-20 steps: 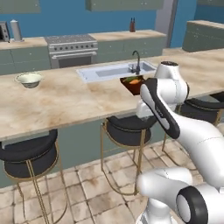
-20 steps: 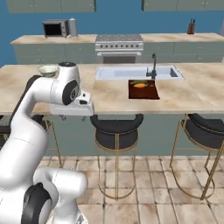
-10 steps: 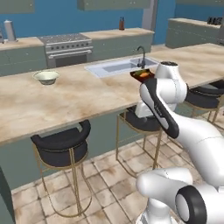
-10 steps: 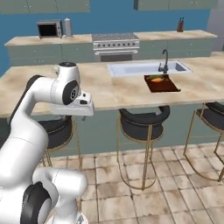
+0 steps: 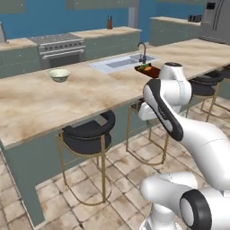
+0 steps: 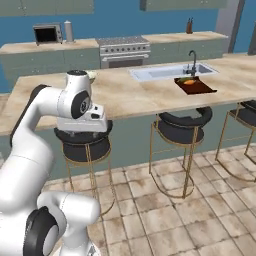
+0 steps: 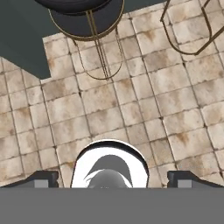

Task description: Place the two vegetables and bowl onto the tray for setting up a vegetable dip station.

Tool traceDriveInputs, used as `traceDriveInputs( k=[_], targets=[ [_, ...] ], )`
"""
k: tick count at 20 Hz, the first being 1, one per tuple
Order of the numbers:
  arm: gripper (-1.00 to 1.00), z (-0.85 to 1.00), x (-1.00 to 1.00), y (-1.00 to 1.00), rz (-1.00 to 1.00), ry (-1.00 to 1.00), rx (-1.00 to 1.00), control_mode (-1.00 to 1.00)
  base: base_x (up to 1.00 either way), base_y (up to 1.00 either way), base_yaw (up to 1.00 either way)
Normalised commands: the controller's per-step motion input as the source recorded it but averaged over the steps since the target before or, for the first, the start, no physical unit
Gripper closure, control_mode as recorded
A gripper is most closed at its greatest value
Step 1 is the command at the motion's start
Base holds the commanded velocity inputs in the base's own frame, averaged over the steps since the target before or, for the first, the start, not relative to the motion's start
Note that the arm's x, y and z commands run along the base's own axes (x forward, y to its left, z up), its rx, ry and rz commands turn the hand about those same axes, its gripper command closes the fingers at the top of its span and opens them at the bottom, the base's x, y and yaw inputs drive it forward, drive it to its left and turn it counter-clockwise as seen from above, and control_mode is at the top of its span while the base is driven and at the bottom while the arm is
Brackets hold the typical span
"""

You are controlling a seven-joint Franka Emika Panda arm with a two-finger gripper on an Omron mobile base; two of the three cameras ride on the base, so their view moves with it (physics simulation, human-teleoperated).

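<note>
On the long tan stone counter [image 5: 67, 99], the round pale greenish-white bowl [image 5: 59, 75] is sitting by itself, far from the flat dark reddish-brown tray [image 5: 149, 70], which is lying near the grey sink basin [image 5: 121, 63] with its dark tap [image 5: 143, 51]. A small orange carrot-like piece [image 6: 190, 79] is resting on the tray, right up by the sink end, and something small and dark green looks to be lying beside it, though it is too tiny to be sure. So the bowl looks like the thing that is waiting to go on the tray. The white robot arm [image 6: 75, 102] is hanging out in front of the counter, over the round black stools with thin gold legs [image 6: 82, 142]. Its gripper [image 7: 112, 181] is pointing down at the brown tiled floor [image 7: 144, 100], with its two dark fingers spread wide apart and nothing between them. The bowl is likely hard, smooth and a bit slippery, and it could crack if it is bumped or dropped. A good way to take it is probably by the thin flared rim, with one finger inside and one outside, and then lifting slowly and keeping it level
</note>
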Motion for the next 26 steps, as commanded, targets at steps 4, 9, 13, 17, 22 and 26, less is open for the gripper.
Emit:
traceDriveInputs(
  k=[4, 9, 13, 17, 22, 26],
  targets=[
    [-1.0, 0.0, 0.0, 0.0, 0.0, 0.0, 0.0, 1.0, -0.44, 1.0, -0.37],
    [-1.0, 0.0, 0.0, 0.0, 0.0, 0.0, 0.0, 1.0, -0.39, 1.0, -0.39],
    [-1.0, 0.0, 0.0, 0.0, 0.0, 0.0, 0.0, 1.0, -0.37, 1.0, -0.46],
    [-1.0, 0.0, 0.0, 0.0, 0.0, 0.0, 0.0, 1.0, -0.41, 1.0, -0.48],
    [-1.0, 0.0, 0.0, 0.0, 0.0, 0.0, 0.0, 1.0, -0.36, 1.0, -0.53],
    [-1.0, 0.0, 0.0, 0.0, 0.0, 0.0, 0.0, 1.0, -0.14, 1.0, -0.61]
  ],
)
